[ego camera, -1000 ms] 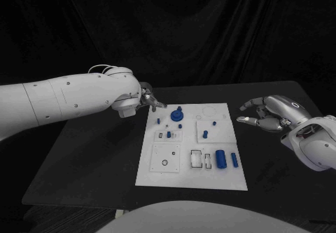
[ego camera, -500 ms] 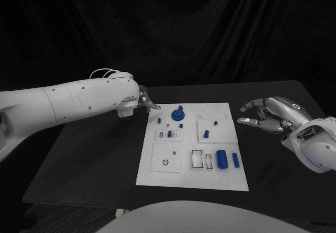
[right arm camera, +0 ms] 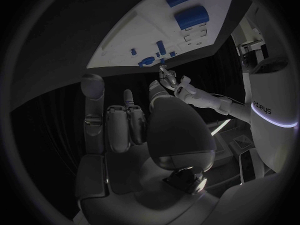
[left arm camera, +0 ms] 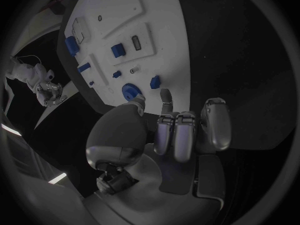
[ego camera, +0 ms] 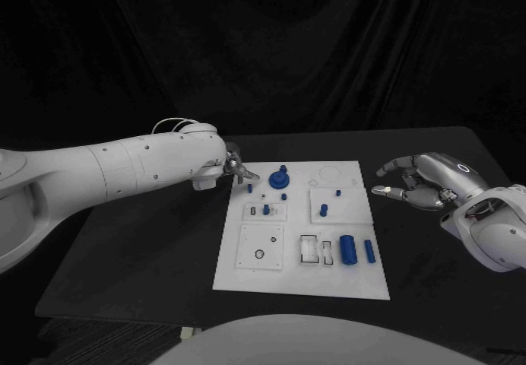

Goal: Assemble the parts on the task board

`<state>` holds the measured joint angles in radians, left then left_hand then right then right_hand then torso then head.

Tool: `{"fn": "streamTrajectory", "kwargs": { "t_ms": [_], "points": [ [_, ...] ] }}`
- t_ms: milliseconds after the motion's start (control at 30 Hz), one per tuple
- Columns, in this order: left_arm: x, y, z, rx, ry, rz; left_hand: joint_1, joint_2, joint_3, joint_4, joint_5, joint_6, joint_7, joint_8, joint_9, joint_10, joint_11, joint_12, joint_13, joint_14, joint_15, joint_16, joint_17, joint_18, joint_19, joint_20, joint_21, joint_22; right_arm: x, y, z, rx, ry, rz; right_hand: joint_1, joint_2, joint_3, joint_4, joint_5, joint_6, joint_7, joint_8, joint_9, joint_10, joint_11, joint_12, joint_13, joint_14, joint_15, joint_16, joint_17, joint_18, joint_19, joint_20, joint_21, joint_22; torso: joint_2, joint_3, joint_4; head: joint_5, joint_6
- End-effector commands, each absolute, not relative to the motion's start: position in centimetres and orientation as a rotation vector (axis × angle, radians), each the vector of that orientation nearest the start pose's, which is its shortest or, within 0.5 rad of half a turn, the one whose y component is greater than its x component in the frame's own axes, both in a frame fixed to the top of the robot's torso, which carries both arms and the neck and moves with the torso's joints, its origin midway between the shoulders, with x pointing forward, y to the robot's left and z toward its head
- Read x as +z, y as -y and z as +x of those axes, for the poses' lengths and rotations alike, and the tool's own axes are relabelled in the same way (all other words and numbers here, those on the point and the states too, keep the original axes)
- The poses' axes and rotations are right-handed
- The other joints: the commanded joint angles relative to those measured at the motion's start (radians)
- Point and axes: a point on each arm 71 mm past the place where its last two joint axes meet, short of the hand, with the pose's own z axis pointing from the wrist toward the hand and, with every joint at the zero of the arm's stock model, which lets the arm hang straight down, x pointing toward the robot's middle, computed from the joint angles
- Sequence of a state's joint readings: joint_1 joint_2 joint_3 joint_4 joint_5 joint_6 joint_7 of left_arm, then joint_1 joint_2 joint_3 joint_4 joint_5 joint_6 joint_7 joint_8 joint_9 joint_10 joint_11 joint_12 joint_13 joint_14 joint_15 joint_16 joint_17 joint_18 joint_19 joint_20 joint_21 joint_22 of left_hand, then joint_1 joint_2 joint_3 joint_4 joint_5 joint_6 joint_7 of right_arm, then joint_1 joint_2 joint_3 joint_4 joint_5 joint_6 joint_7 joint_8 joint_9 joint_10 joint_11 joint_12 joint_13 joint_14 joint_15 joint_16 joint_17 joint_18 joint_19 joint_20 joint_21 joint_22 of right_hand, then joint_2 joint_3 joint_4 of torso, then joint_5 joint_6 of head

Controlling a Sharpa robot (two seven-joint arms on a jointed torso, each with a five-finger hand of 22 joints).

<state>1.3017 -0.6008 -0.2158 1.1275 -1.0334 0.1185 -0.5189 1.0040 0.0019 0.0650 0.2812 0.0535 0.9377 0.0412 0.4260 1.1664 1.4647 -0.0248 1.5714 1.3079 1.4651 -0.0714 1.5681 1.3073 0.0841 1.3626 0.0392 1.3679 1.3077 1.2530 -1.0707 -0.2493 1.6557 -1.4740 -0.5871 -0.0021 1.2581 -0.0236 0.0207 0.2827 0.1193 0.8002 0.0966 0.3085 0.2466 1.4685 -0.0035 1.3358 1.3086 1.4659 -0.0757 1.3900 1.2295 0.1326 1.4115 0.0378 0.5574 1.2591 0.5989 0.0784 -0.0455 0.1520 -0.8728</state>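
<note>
Task board [ego camera: 268, 277] sits mid-table, white on the black table [ego camera: 143, 251], its near edge toward the robot. On its near right lie two blue cylinders [ego camera: 347, 249] side by side; farther back, the round blue gear-like part [ego camera: 278, 181] stands near the far left corner. Right hand [ego camera: 414, 182] hovers off the board's right edge, fingers curled, holding nothing. Left hand [ego camera: 237, 169] at the far left corner — fingers loosely bent, nothing gripped.
</note>
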Motion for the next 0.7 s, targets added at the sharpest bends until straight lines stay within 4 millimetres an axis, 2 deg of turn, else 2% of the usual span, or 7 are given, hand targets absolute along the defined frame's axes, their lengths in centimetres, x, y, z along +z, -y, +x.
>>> {"fn": "streamTrajectory", "kwargs": {
  "t_ms": [33, 167, 300, 567, 700],
  "points": [
    [-24.9, -21.7, 54.0, -0.221, -2.316, -0.211, 0.005, 0.007, -0.007, 0.000, -0.001, -0.005, 0.001, 0.006, 0.003, 0.106, 0.002, -0.001, 0.263, 0.106, 0.001, 0.003, 0.263, -0.005, -0.006, 0.003, -0.008, 0.008, -20.5, 27.2, 43.2, 0.608, -1.541, -0.161, 0.002, 0.000, -0.006, 0.001, 0.004, 0.001, -0.001, -0.004, -0.002, 0.007, 0.006, -0.004, 0.033, 0.047, 0.010, -0.006, -0.001, 0.018, -0.001, 0.004, -0.006, -0.001, 0.000, 0.0025, 0.0003, -0.004, 0.000],
    [-25.2, -21.6, 53.9, -0.222, -2.325, -0.206, 0.008, 0.010, -0.007, 0.000, -0.001, -0.006, 0.001, 0.006, 0.005, 0.106, 0.002, -0.001, 0.263, 0.106, 0.002, 0.003, 0.263, -0.005, -0.008, 0.004, -0.010, 0.007, -20.5, 27.2, 43.2, 0.606, -1.544, -0.160, 0.002, 0.000, -0.006, 0.000, 0.005, 0.002, -0.001, -0.004, -0.002, 0.007, 0.006, -0.005, 0.032, 0.046, 0.010, -0.007, -0.002, 0.018, -0.002, 0.004, -0.010, -0.002, 0.000, 0.0028, -0.0004, -0.002, 0.000],
    [-25.4, -21.4, 53.8, -0.214, -2.343, -0.199, 0.018, 0.017, -0.008, -0.003, 0.002, -0.008, 0.001, 0.007, 0.010, 0.106, 0.003, -0.001, 0.263, 0.106, 0.002, 0.003, 0.263, -0.004, -0.010, 0.005, -0.012, 0.007, -20.5, 27.2, 43.2, 0.605, -1.546, -0.160, 0.002, 0.000, -0.006, 0.000, 0.005, 0.002, -0.001, -0.004, -0.002, 0.007, 0.006, -0.005, 0.032, 0.046, 0.010, -0.007, -0.002, 0.018, -0.002, 0.004, -0.010, -0.002, -0.002, 0.0047, -0.0021, -0.001, 0.000],
    [-26.1, -21.3, 53.5, -0.196, -2.368, -0.197, 0.032, 0.025, -0.007, -0.008, 0.008, -0.011, 0.001, 0.007, 0.015, 0.106, 0.003, -0.001, 0.263, 0.106, 0.003, 0.003, 0.263, -0.004, -0.013, 0.005, -0.015, 0.006, -20.6, 27.2, 43.3, 0.604, -1.550, -0.161, 0.003, 0.001, -0.006, 0.000, 0.005, 0.002, -0.001, -0.004, -0.002, 0.008, 0.006, -0.005, 0.032, 0.046, 0.010, -0.007, -0.002, 0.018, -0.002, 0.004, -0.010, -0.002, -0.001, 0.0038, -0.0015, -0.002, 0.000],
    [-26.4, -21.4, 53.5, -0.184, -2.369, -0.206, 0.045, 0.028, -0.008, -0.015, 0.021, -0.014, 0.002, 0.007, 0.019, 0.106, 0.003, -0.001, 0.263, 0.106, 0.004, 0.003, 0.263, -0.004, -0.013, 0.006, -0.017, 0.007, -20.6, 27.2, 43.2, 0.604, -1.552, -0.161, 0.003, 0.001, -0.006, 0.000, 0.005, 0.002, -0.001, -0.004, -0.002, 0.008, 0.006, -0.005, 0.032, 0.046, 0.010, -0.007, -0.002, 0.018, -0.002, 0.004, -0.010, -0.002, -0.002, 0.0035, -0.0009, -0.003, 0.000]
  ]
}}
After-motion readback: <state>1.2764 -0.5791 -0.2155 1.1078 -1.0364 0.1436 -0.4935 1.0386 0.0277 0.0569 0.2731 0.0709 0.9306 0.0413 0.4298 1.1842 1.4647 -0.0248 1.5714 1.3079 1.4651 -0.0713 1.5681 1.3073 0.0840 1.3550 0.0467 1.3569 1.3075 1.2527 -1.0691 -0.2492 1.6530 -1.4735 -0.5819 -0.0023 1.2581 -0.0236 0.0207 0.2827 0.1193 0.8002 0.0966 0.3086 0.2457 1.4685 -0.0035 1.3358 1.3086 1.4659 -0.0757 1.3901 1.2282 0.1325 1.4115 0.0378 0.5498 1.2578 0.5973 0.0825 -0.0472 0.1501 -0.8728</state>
